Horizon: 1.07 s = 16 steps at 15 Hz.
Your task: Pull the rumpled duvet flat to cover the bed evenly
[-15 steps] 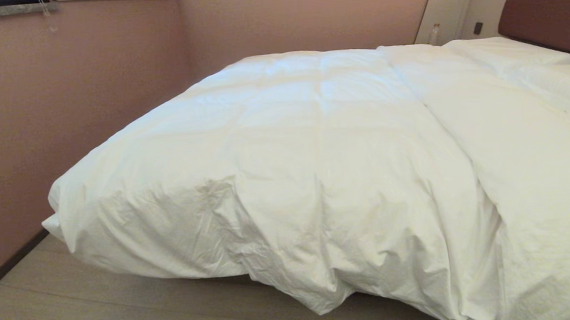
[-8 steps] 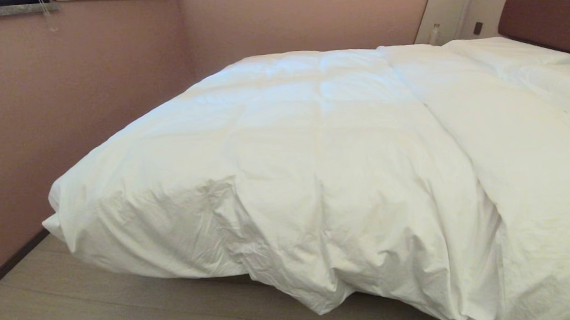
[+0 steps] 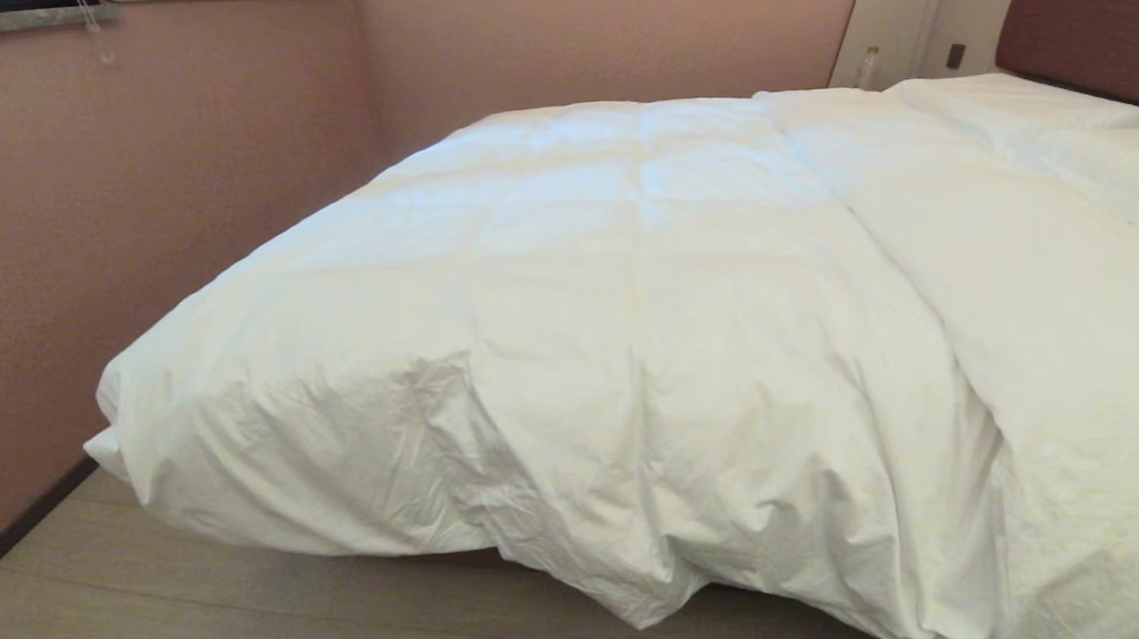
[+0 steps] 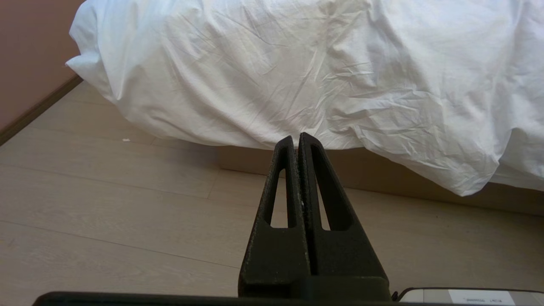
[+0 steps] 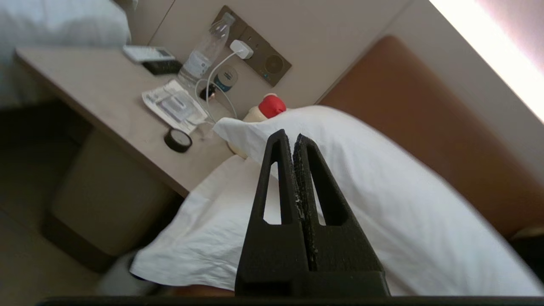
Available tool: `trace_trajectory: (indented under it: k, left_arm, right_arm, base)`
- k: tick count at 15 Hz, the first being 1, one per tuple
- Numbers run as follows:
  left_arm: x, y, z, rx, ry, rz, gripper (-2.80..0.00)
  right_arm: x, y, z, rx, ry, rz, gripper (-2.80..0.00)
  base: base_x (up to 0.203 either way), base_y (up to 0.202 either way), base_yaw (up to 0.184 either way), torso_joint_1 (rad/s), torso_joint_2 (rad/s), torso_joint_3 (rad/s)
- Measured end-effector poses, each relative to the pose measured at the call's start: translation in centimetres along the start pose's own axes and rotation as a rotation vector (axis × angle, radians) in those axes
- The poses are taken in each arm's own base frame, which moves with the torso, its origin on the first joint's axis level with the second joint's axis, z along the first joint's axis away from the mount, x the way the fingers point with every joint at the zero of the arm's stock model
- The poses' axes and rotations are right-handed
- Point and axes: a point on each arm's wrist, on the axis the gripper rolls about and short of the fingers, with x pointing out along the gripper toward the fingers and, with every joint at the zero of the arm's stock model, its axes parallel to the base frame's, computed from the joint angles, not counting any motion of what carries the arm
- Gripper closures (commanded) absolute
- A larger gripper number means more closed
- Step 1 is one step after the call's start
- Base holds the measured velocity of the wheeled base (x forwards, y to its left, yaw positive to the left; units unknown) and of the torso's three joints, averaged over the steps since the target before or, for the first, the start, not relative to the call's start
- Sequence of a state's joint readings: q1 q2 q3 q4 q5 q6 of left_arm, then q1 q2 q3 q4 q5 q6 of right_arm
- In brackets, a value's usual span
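The puffy white duvet lies across the bed and hangs creased over its foot edge, above the floor. The bed's brown headboard stands at the far right, with a white pillow in front of it. Neither arm shows in the head view. My left gripper is shut and empty, low over the floor, pointing at the hanging duvet and the bed base. My right gripper is shut and empty, pointing at a pillow by the headboard.
A pink wall runs close along the bed's left side, with a strip of wood floor at the foot. A bedside table holds a water bottle, papers, a tape roll and a red-capped container.
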<state>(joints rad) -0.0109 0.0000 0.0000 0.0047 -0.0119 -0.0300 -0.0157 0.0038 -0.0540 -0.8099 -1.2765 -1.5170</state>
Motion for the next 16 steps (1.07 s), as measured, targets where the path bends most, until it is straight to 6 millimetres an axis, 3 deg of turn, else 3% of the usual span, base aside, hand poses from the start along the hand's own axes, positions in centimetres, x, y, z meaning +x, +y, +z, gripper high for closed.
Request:
trace_trajectory:
  k: [3, 9, 16]
  left_arm:
    - [0.0, 0.0, 0.0, 0.0, 0.0, 0.0, 0.0]
    - [0.0, 0.0, 0.0, 0.0, 0.0, 0.0, 0.0]
    - [0.0, 0.0, 0.0, 0.0, 0.0, 0.0, 0.0]
  right_arm:
    - [-0.1, 1.3, -0.3, -0.148, -0.011, 0.022, 0.0]
    - [0.0, 0.4, 0.0, -0.207, -0.008, 0.014, 0.0]
    - [0.3, -7.4, 1.5, -0.096, 0.0, -0.073, 0.0]
  base:
    - [0.0, 0.0, 0.0, 0.0, 0.0, 0.0]
    - [0.0, 0.0, 0.0, 0.0, 0.0, 0.0]
    - [0.0, 0.0, 0.0, 0.0, 0.0, 0.0]
